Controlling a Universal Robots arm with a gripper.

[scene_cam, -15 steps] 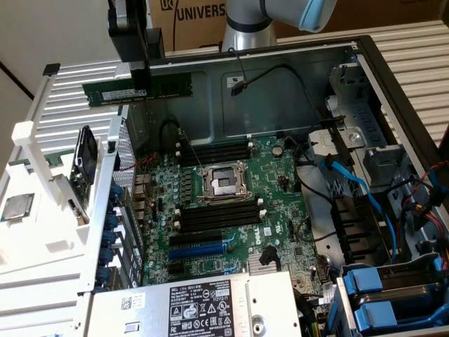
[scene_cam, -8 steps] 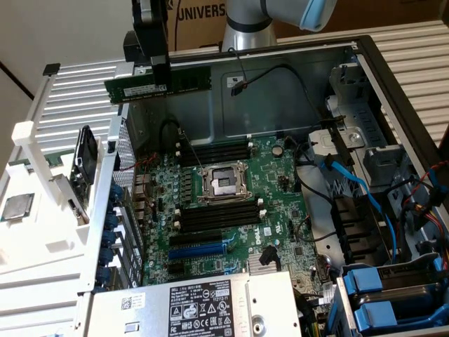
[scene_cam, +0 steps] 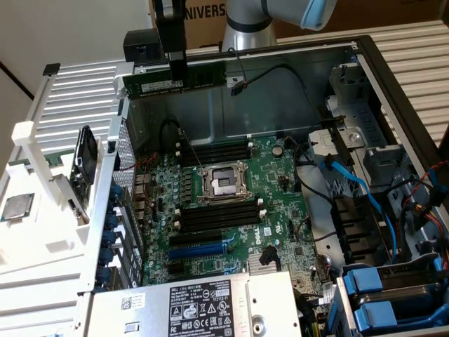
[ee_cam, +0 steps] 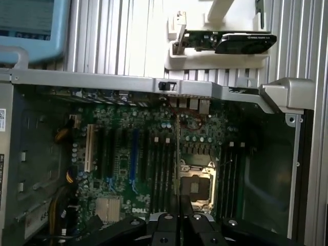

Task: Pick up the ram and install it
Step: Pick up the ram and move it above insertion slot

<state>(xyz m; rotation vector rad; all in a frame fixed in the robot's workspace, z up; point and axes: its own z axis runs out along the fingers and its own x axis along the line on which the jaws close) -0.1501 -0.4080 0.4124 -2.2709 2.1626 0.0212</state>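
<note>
Gripper state: the gripper [scene_cam: 179, 76] is pinching the ram [scene_cam: 207, 78] by its upper edge, fingers closed on the board near mid-length.
Ram position: it is hanging in the air, well clear of the motherboard [scene_cam: 280, 210], level with the rim of the case's far wall [scene_cam: 280, 105] and toward that wall's corner on the exterior view's left.
Ram long axis: it is running level along the far wall, from the exterior view's left to its right.
Slots relative to ram: the memory slots [scene_cam: 214, 153] are lying below the stick, on either side of the processor socket [scene_cam: 223, 182]. Their long axes are running parallel to it.
Wrist check: the ram [ee_cam: 177, 154] is showing edge-on as a thin line rising from the gripper [ee_cam: 177, 219], and it is pointing the same way as the slots [ee_cam: 159, 164] (sideways offset hard to judge here).
Judgement: the rotation is looking matched. The gap separating stick and slot is mainly height, plus some offset across the board.
</note>
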